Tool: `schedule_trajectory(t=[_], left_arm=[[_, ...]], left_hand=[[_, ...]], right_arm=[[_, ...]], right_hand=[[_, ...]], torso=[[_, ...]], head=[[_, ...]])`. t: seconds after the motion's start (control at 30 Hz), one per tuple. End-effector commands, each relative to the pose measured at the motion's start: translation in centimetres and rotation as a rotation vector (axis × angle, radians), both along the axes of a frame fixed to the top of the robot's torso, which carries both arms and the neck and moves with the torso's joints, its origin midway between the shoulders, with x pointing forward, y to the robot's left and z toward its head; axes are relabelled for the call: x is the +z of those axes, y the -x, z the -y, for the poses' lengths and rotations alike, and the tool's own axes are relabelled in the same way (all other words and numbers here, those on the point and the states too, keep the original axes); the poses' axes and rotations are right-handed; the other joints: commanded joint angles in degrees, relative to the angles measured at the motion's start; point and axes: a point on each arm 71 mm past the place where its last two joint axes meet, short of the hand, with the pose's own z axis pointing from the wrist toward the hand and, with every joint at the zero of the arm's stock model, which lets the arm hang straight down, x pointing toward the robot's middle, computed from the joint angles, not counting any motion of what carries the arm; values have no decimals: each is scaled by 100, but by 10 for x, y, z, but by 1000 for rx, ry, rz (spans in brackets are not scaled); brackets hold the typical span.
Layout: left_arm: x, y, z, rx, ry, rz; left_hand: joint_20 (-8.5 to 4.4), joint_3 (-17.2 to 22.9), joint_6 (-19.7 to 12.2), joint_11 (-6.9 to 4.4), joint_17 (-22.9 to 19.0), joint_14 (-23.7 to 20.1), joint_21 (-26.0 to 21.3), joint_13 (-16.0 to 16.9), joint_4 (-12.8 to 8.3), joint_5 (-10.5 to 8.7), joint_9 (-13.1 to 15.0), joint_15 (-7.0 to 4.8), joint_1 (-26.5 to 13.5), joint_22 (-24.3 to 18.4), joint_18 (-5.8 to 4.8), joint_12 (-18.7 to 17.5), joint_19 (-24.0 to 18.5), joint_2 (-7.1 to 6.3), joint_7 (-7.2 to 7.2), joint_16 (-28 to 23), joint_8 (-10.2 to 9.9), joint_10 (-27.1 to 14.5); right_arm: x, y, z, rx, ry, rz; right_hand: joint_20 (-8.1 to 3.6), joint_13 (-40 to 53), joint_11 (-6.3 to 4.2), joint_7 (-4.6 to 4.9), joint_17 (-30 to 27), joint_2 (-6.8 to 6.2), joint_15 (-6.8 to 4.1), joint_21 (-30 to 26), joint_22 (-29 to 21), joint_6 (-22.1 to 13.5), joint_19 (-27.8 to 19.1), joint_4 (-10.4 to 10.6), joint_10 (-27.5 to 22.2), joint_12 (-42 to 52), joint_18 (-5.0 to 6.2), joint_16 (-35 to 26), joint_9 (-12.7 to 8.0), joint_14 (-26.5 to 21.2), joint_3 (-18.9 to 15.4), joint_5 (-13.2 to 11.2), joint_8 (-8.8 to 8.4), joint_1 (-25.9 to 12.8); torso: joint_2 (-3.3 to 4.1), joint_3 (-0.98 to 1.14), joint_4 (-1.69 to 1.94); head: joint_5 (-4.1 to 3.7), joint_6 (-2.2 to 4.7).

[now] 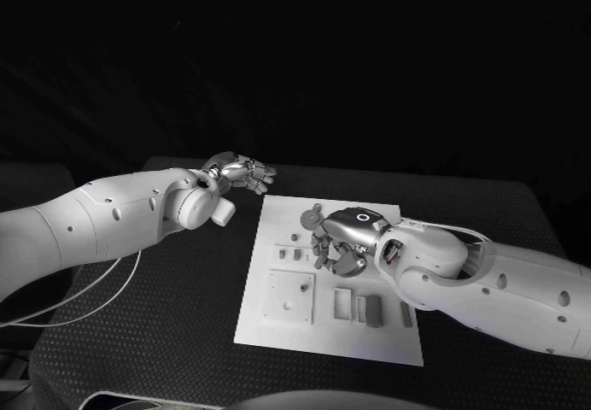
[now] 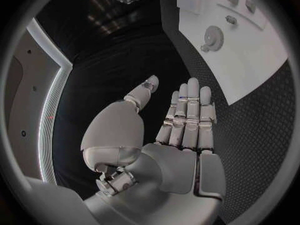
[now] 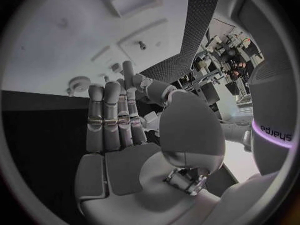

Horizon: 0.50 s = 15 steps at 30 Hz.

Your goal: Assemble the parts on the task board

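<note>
- I see the task board [image 1: 330,329] lying mid-table, grey parts [image 1: 371,308] near its front edge.
- My right hand [image 1: 335,242] hovers over the board's middle, fingers curled, grasping a small part; its wrist reads "sharpa".
- My left hand [image 1: 244,174] hangs off the board's far left corner, released, fingers extended.
- A gear [image 2: 214,37] rests on the board.

The silver many-fingered left hand [image 1: 242,174] hangs empty, fingers straight and side by side. The silver many-fingered right hand [image 1: 335,242] is curled, holding a small part.
</note>
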Motion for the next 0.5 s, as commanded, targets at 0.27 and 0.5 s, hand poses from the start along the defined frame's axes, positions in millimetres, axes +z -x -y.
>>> schedule_trajectory(t=[0.27, 0.5], left_arm=[[2, -1, 4, -15, 8, 9], [1, -1, 5, -17, 8, 8]], left_hand=[[4, -17, -40, 3, 14, 35, -26, -6, 15, -16, -10, 3, -24, 7, 59, 31, 50, 4, 0, -42, 29, 6], [4, -18, -40, 2, 18, 35, -28, -6, 15, -16, -10, 3, -24, 9, 59, 31, 50, 4, 0, -45, 31, 7]], right_arm=[[-18, 22, -32, 78, -39, 18], [-26, 34, -47, 115, -53, -2]], right_hand=[[-21, 236, -23, -3, -13, 23, -43, 25, 104, 32, 41, -2, 67, 37, 277, 25, 6, 9, 35, 14, 39, 13], [-25, 242, -26, -4, -16, 21, -46, 30, 103, 34, 47, -3, 72, 35, 277, 28, 13, 16, 42, 14, 39, 11]], torso=[[5, -8, 17], [4, -6, 14]], head=[[97, -21], [131, -36]])
